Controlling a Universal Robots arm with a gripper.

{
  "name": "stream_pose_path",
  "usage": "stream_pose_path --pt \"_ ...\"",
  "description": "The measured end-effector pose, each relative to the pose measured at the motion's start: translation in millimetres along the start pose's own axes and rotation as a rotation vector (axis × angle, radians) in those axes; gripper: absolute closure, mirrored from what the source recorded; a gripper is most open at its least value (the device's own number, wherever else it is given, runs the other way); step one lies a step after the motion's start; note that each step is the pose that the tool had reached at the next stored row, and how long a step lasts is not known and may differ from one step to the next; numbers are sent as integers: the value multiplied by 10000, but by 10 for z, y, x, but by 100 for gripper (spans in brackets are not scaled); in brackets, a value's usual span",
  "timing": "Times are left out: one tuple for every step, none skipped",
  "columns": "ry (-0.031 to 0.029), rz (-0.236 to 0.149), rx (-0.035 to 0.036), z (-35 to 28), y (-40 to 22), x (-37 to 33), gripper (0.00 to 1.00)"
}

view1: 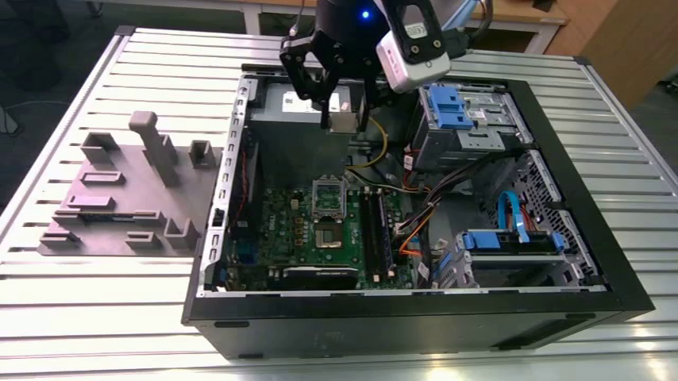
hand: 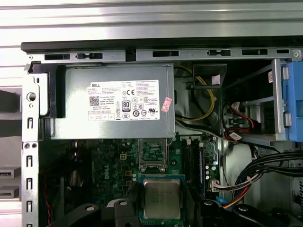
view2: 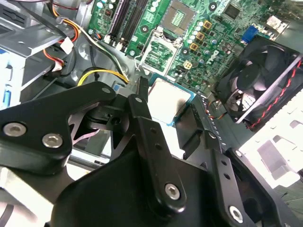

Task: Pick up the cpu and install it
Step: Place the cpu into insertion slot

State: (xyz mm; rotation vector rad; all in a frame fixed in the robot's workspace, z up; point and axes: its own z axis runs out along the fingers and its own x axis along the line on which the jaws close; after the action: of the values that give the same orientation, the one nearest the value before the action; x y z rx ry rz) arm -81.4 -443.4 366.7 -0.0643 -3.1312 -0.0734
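Observation:
The cpu (view1: 344, 122) is a small square chip with a silvery top, hanging above the open computer case (view1: 593, 262) near its far wall. My gripper (view1: 344, 119) is shut on it, one black finger on each side. In both wrist views the cpu (hand: 162, 197) (view2: 166, 98) sits between the fingers (hand: 134, 195) (view2: 142, 92). The open socket (view1: 329, 236) on the green motherboard (view1: 281, 218) lies below and nearer the exterior camera, its metal frame (view1: 329, 194) lifted. The same socket (hand: 152, 157) (view2: 159, 52) appears beyond the chip in both wrist views.
A grey power supply with a white label (hand: 111, 101) fills the case's far corner. Blue drive bays (view1: 456, 107), orange and black cables (view1: 414, 234), memory slots (view1: 375, 230) and a black fan (view2: 258, 80) surround the board. A grey fixture block (view1: 127, 190) lies on the slatted table (view1: 106, 317).

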Motion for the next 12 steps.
stream_pose_path --pt "1 0 1 5 -9 9 53" --pt "7 0 3 14 -21 16 53" --pt "17 0 4 26 -33 19 53" --pt "33 4 5 38 -44 21 53" --pt "47 8 5 50 -55 24 53" --pt "62 12 6 63 -64 25 53" --pt "77 17 9 74 -72 27 53" --pt "90 23 10 86 -80 29 53" --pt "106 27 14 98 -88 29 53" --pt "118 28 20 105 -98 29 53" --pt "128 28 24 113 -109 29 53" --pt "137 29 27 120 -121 29 53"
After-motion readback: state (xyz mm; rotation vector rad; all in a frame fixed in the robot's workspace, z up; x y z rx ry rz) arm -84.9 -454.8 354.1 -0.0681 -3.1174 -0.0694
